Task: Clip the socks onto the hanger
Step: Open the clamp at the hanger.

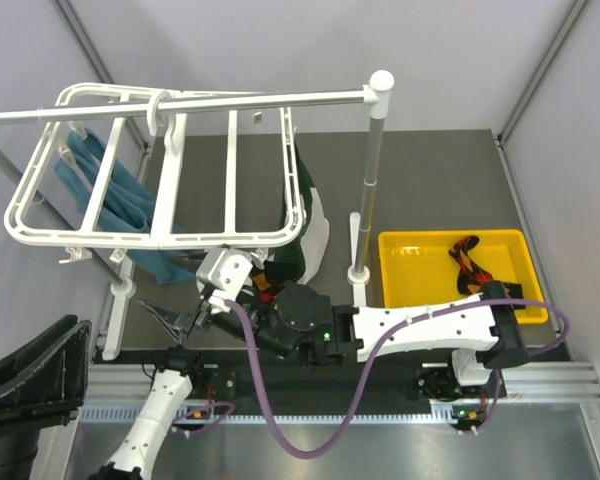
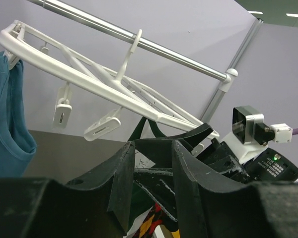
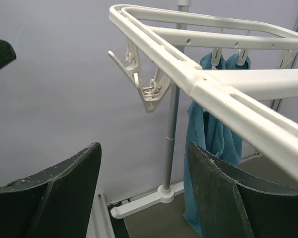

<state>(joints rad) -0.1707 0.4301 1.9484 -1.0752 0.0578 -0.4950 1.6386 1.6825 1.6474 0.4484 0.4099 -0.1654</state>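
Left gripper (image 2: 153,144) jaws are seen part-way apart, nothing between them. Right gripper (image 3: 144,148) is spread wide, empty, under a free clip (image 3: 146,89). Argyle socks (image 1: 470,262) are left in the tray (image 1: 400,290). On the hanger (image 1: 155,240), teal pair (image 1: 120,200) and green sock (image 1: 298,250) are hung.

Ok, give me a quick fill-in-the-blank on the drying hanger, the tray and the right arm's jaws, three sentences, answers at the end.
1. The argyle sock lies in a tray coloured ___.
2. The hanger hangs on the silver rail by its ___.
3. The right gripper has its jaws ___, with nothing between them.
Missing words: yellow; hook; open.
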